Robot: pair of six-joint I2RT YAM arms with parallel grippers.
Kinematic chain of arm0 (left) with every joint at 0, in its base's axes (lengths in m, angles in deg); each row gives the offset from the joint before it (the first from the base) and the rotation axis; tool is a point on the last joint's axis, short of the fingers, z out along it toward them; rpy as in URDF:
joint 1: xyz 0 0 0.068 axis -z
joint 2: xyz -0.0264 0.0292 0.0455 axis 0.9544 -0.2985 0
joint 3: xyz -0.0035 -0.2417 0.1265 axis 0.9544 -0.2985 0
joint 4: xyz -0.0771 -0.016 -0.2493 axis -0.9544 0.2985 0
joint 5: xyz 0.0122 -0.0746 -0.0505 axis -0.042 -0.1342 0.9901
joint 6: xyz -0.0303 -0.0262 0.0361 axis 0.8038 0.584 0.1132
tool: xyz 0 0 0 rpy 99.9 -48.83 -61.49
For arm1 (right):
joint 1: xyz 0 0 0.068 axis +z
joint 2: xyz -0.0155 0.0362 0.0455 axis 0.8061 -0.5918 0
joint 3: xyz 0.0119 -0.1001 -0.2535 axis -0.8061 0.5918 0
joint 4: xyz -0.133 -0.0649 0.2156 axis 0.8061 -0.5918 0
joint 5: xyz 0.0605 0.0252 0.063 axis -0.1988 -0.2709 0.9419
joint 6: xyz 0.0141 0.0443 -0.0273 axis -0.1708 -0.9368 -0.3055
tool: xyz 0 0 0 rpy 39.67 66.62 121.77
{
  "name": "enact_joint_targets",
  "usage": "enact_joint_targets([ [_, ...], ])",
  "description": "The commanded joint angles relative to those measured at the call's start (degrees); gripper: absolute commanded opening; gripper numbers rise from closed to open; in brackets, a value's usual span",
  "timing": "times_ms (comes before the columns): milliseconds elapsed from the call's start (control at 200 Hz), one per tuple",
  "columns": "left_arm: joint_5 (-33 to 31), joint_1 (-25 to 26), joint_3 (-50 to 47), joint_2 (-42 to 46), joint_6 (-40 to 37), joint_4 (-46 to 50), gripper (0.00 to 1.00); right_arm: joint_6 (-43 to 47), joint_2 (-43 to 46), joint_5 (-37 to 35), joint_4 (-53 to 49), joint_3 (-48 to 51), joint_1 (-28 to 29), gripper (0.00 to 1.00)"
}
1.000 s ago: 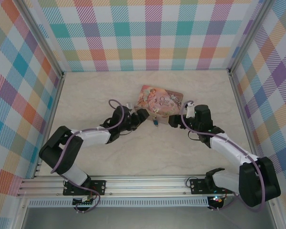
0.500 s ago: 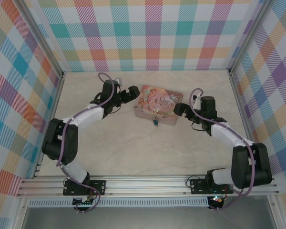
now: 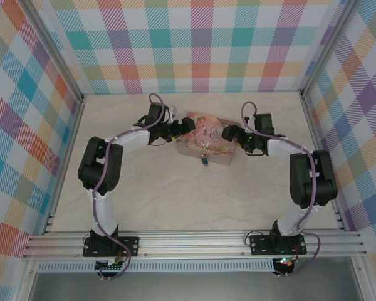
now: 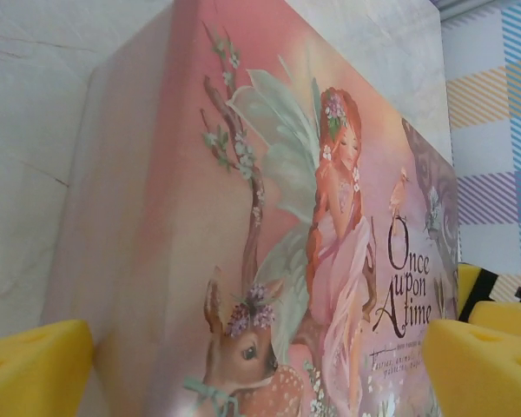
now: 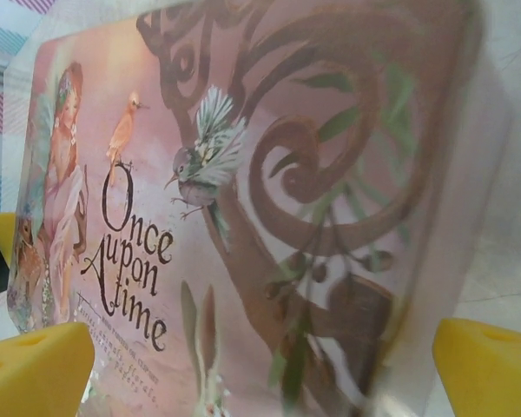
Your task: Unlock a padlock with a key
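Half a second earlier the left gripper [image 3: 187, 127] stood off to the upper left of the pink illustrated rectangular tin box [image 3: 208, 140]; now we see it drawn in to the tin's left end. The right gripper [image 3: 228, 133] has moved from the tin's right side up to its upper right end, so the two face each other across the lid. The tin itself has not shifted on the pale marbled table [image 3: 175, 194].

In the left wrist view the yellow fingertips [image 4: 35, 365] sit in the lower corners with the tin's left end between them, so the jaws are spread wide. The right wrist view shows the same: yellow fingertips [image 5: 35, 369] far apart at the lower corners, the tin's other end between them.

The tin's lid is down, so we cannot see inside. The tiny dark blue padlock with a silvery shackle [image 3: 203, 162] hangs where it hung before, from the clasp on the tin's near side at the frame's centre, held by neither gripper.
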Motion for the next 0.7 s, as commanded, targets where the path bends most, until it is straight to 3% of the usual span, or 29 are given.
enact_joint_targets([
  [0, 5.4, 1.1, 0.0, 1.8, -0.2, -0.3, 0.95, 2.3, -0.8, 5.3, -1.8, -2.9, 0.4, 1.00],
  [190, 4.7, 2.6, -6.5, 7.3, 1.3, -2.2, 0.93, 5.9, -3.5, 8.2, -2.6, -6.1, 2.6, 1.00],
  [450, -1.2, 5.5, -19.7, 16.8, 7.9, -7.5, 0.92, 8.4, -6.6, 8.2, -0.7, -10.0, 3.7, 1.00],
  [580, -4.1, 6.2, -24.1, 20.4, 9.9, -9.3, 0.93, 11.6, -6.2, 3.7, -2.5, -12.3, 2.9, 1.00],
  [695, -8.3, 6.0, -24.8, 23.7, 7.3, -5.7, 0.95, 11.5, -2.5, -0.2, -1.4, -10.9, 0.2, 1.00],
])
